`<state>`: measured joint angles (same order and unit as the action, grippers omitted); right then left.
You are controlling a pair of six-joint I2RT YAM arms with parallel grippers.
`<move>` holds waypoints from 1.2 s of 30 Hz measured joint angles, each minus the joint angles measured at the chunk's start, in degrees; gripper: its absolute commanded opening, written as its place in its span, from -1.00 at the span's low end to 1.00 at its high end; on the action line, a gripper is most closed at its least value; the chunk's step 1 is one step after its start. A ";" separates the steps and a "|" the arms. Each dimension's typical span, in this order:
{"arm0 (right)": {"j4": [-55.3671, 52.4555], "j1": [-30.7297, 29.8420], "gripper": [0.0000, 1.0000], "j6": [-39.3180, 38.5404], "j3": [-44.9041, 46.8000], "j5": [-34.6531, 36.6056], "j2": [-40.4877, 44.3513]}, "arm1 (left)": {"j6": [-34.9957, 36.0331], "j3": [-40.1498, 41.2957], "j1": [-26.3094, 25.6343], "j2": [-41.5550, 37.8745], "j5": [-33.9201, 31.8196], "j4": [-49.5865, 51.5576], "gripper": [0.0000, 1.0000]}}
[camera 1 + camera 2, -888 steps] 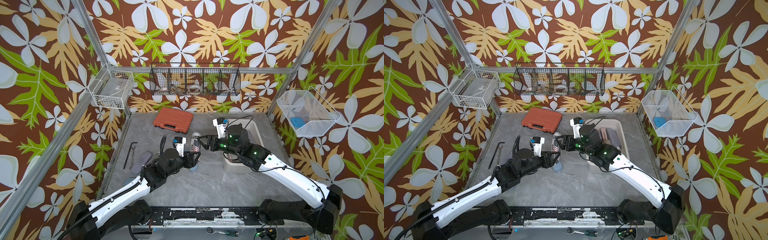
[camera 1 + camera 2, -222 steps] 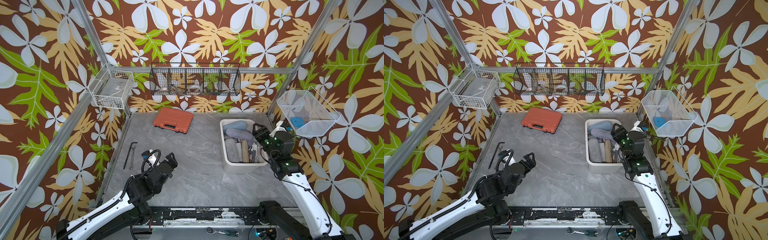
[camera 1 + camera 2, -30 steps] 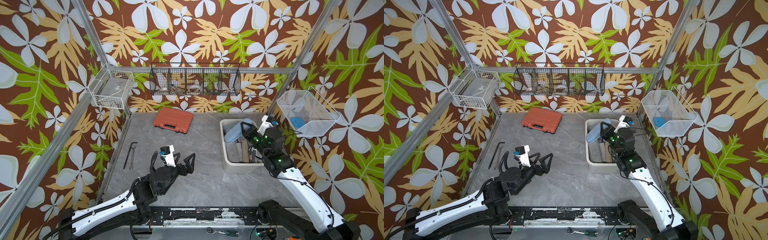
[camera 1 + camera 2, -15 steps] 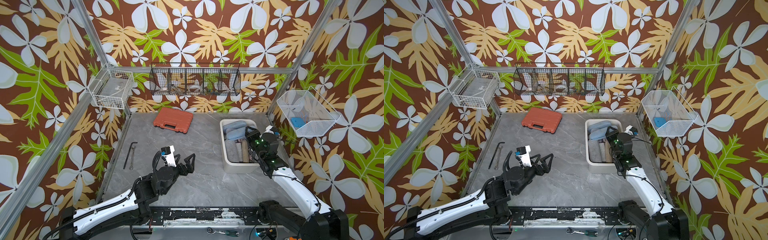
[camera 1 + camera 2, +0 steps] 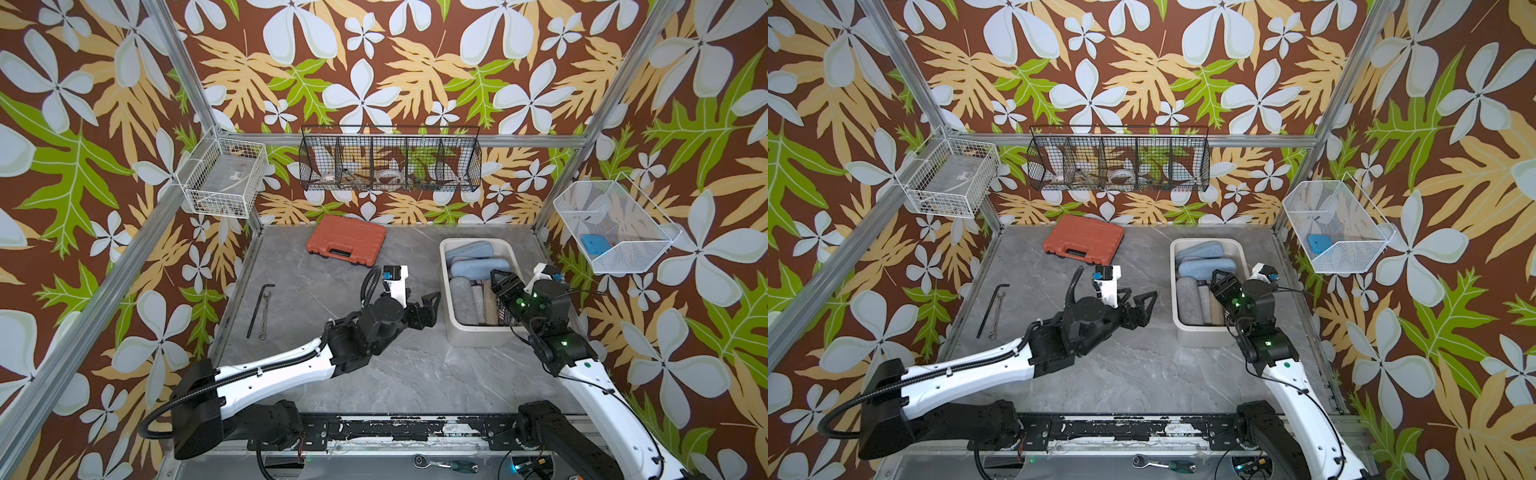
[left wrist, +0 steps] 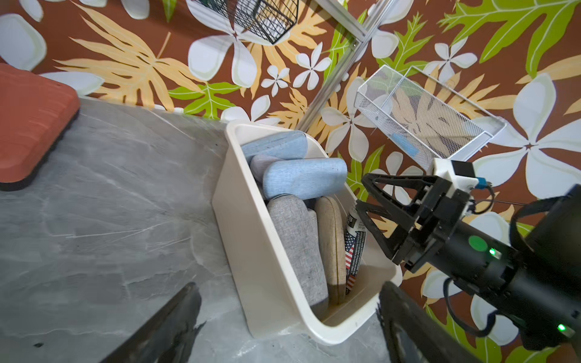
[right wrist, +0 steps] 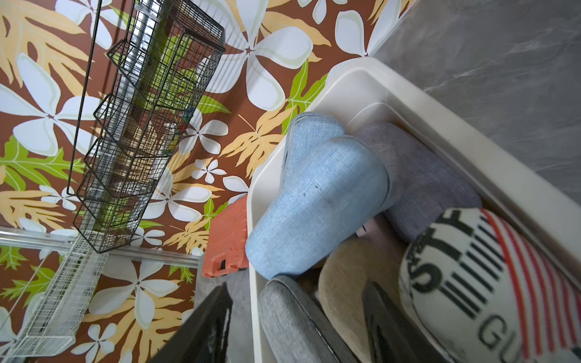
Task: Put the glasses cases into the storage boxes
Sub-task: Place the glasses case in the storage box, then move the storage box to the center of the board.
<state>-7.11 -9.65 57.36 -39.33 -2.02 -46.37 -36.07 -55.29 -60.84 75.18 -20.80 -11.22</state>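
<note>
- Right pincer (image 5: 498, 279), in both top views, hangs released and empty over the storage box (image 5: 478, 336) at the counter's right edge. The blue case (image 5: 478, 266) it carried a second ago now lies inside, on top of the other glasses cases (image 5: 463, 299).
- Left pincer (image 5: 427, 305) has come near the box's left wall, jaws apart, holding nothing.
- No case lies on the bare grey counter (image 5: 332, 374), so the packing looks done or nearly so.
- What remains is an orange toolcase (image 5: 345, 245) near the back edge and a hex key (image 5: 259, 305) by the left edge. Floral walls carry wire baskets (image 5: 390, 164).
- Left wrist view: the blue case (image 6: 305, 182) rests behind a grey case (image 6: 298, 239), a tan case (image 6: 330, 239) and a flag-print case (image 6: 353, 248). The right pincer (image 6: 361, 195) is spread just beside it.
- Right wrist view: the blue case (image 7: 314, 204) leans on a lavender case (image 7: 424, 176), free of the fingers (image 7: 386, 317).
</note>
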 measured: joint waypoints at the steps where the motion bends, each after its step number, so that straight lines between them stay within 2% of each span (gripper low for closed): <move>1: -1.81 0.00 0.35 -1.09 -0.48 -0.04 1.25 | -0.46 -1.88 0.11 2.38 1.62 0.37 0.67; 10: -17.35 0.00 0.41 -15.41 -12.26 0.15 3.67 | -9.81 -16.41 0.94 19.61 12.59 8.26 0.22; 16: -25.55 0.00 0.42 -22.01 -14.19 0.13 5.07 | -12.22 -24.02 0.94 25.97 13.75 15.39 -0.03; 18: -26.69 0.00 0.42 -23.41 -14.47 0.13 5.49 | -12.63 -25.64 0.94 27.17 13.79 16.76 -0.06; 21: -28.26 0.00 0.42 -24.90 -14.80 -0.07 5.57 | -13.09 -26.77 0.94 27.71 13.79 18.23 -0.05; 29: -28.96 0.00 0.48 -27.69 -14.99 -0.90 5.33 | -9.35 -26.08 0.94 21.55 13.84 21.70 0.26; 31: -28.92 0.00 0.58 -28.50 -14.97 -0.63 5.33 | -7.80 -26.08 0.94 19.52 12.35 22.14 0.42; 36: -28.83 0.00 0.80 -29.55 -14.67 1.53 6.10 | -5.79 -25.81 1.38 19.82 9.53 24.90 0.46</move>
<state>-35.94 -9.65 27.81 -54.00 -0.49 -40.27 -41.87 -81.10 -59.46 95.00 -11.27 13.67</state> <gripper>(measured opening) 0.876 0.724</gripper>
